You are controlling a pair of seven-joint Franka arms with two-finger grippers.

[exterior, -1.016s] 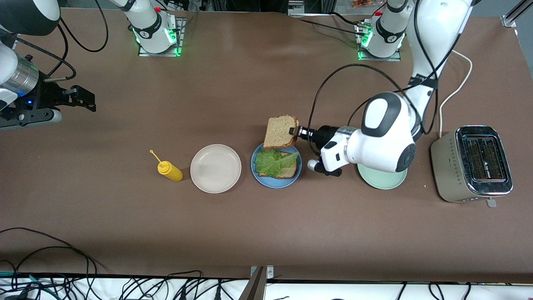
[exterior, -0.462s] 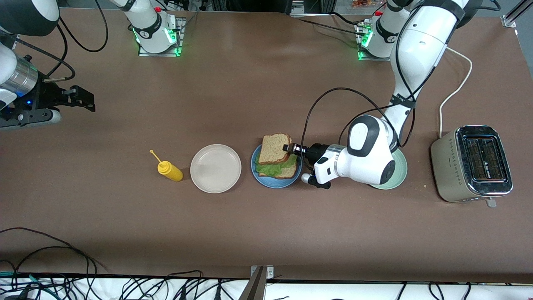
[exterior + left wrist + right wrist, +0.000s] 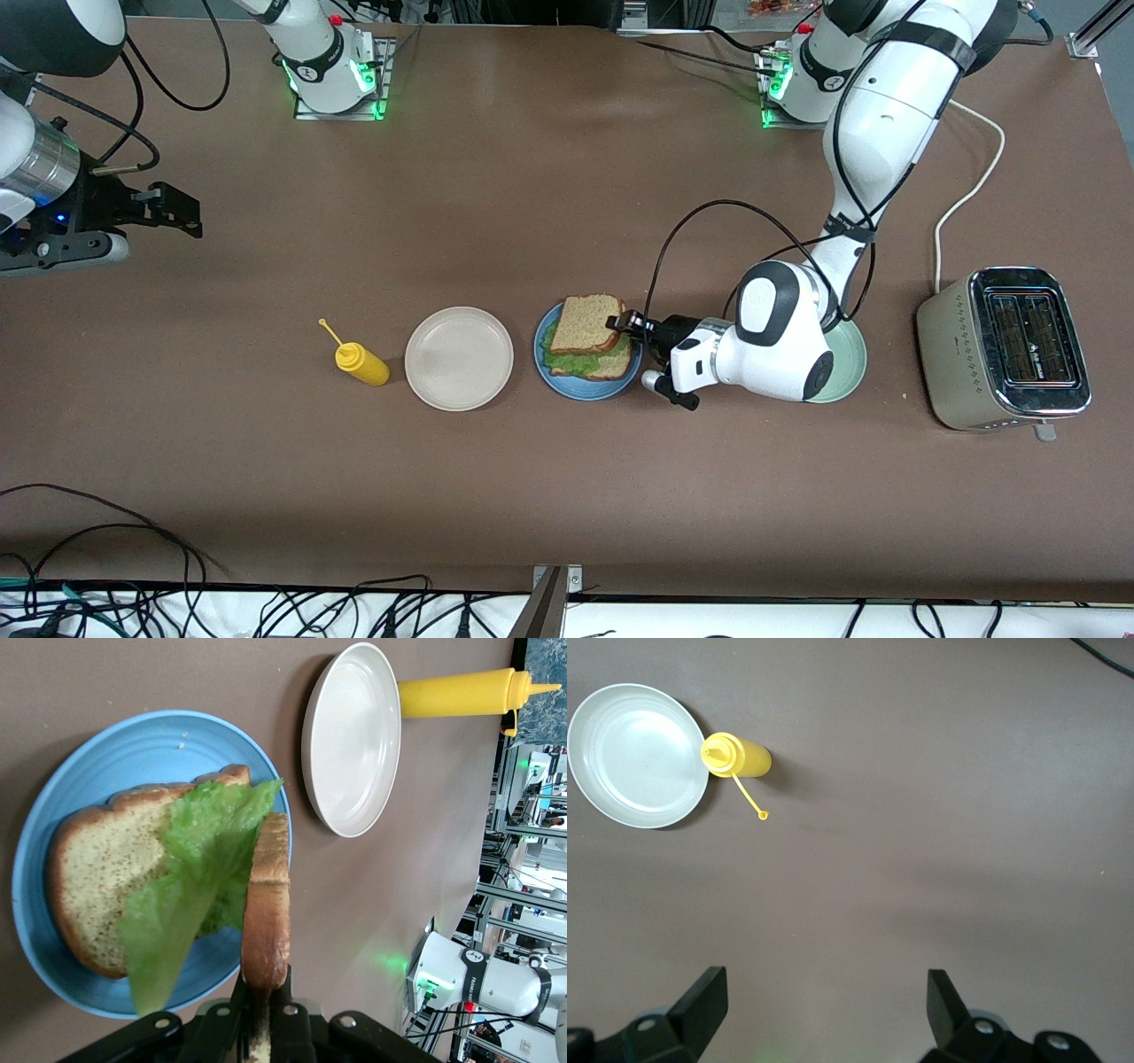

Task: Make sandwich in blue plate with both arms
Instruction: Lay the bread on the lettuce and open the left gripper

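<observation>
Over the blue plate (image 3: 546, 377) near the table's (image 3: 567, 496) middle, the top bread slice (image 3: 586, 323) was gripped by the left gripper (image 3: 617, 322) above lettuce (image 3: 580, 363) and bottom slice (image 3: 97, 881), while the right gripper (image 3: 182, 213), fingers spread, waited over the table's right-arm end.

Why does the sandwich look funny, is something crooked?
The top bread slice sits tilted over the lettuce on the blue plate, because the left gripper pinches its crust edge. Nothing is spilled or broken.
</observation>
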